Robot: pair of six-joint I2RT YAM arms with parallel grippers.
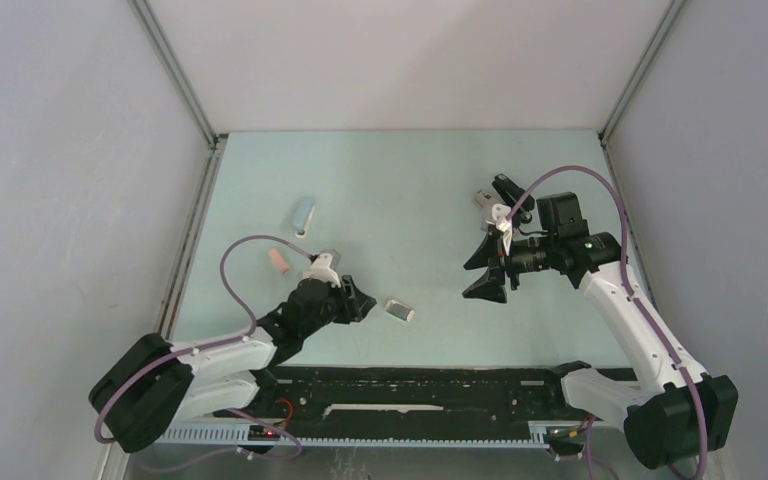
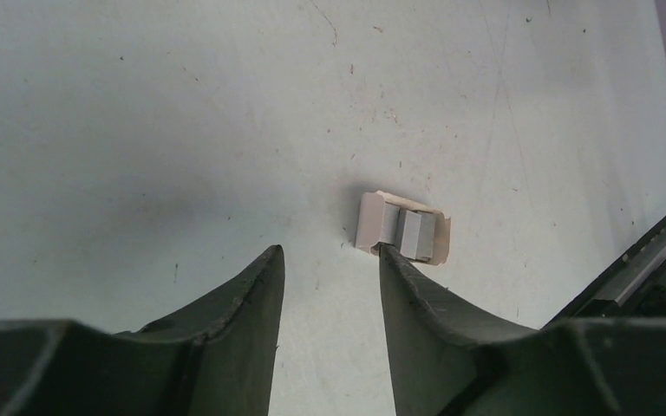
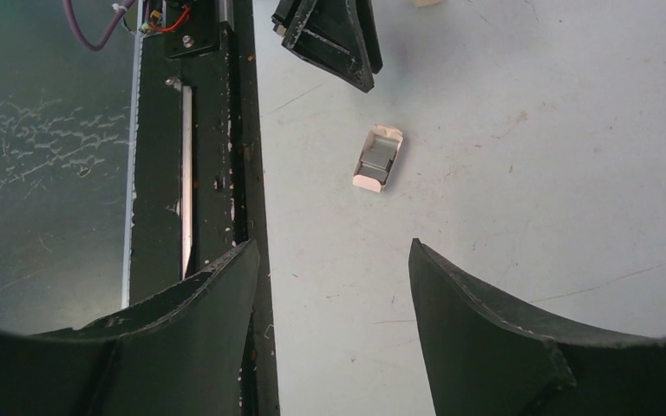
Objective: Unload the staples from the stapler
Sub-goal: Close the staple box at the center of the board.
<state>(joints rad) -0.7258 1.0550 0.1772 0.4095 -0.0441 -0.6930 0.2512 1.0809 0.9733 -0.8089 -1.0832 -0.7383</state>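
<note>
Pale green tabletop [image 1: 400,180]: staples [image 2: 401,232] lay in small white tray [image 2: 442,234], fingertip of left gripper [image 2: 329,253] just beside tray, jaws parted, empty. Right gripper [image 3: 334,245] hung spread, empty, well off tray. Likely staple pickup; next needed jaws centred over tray.

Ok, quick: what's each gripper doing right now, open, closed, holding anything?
Left gripper: open, empty; the small white box lies just ahead of it, ungripped.
Right gripper: open, empty.
</note>
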